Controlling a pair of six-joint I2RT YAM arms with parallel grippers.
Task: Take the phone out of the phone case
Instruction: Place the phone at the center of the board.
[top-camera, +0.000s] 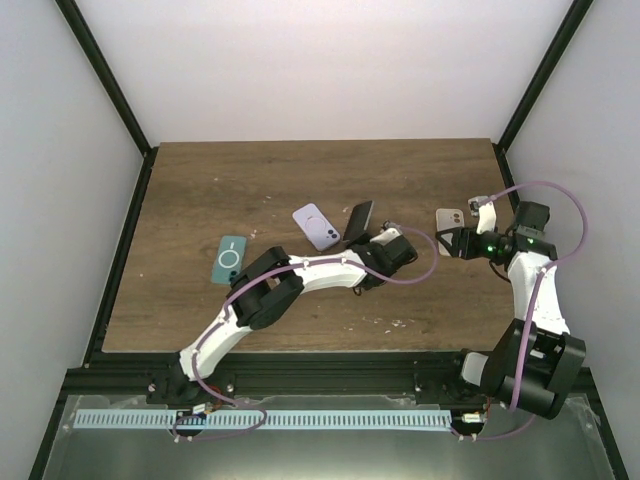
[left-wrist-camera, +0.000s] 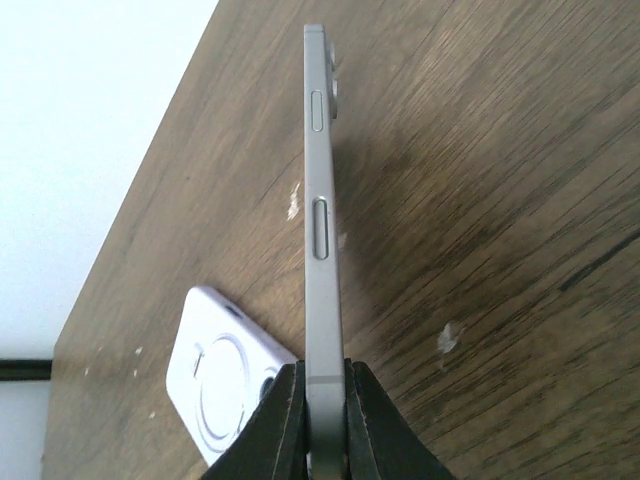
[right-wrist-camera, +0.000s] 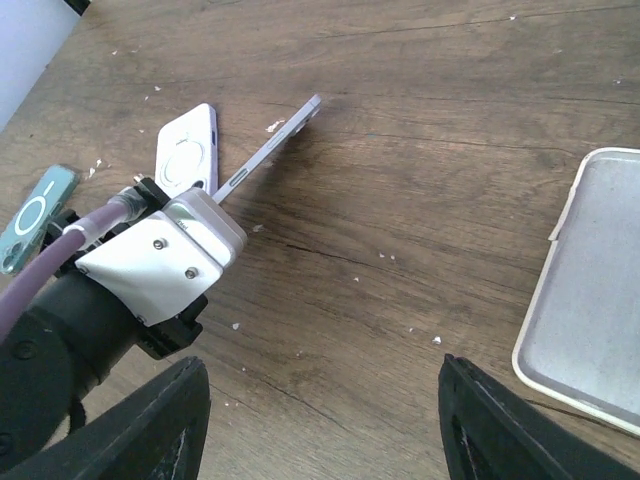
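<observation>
Left gripper (left-wrist-camera: 323, 385) is clamped on the bare phone (left-wrist-camera: 318, 200), which sticks out edge-on ahead of its fingers. Lavender case (left-wrist-camera: 225, 385) lies flat just left of them. Right gripper (right-wrist-camera: 320, 368) has jaws apart, holding nothing; white case (right-wrist-camera: 590, 300) sits ahead-right of it.

We see the grey phone (left-wrist-camera: 320, 220) (top-camera: 360, 220) (right-wrist-camera: 268, 150) out of its case, turned on its thin side, with its side buttons showing. The left gripper (left-wrist-camera: 323, 385) pinches one end. The light purple phone case (top-camera: 317, 226) (left-wrist-camera: 215, 375) (right-wrist-camera: 188, 150) lies flat on the table just beside it, ring mark facing up.
</observation>
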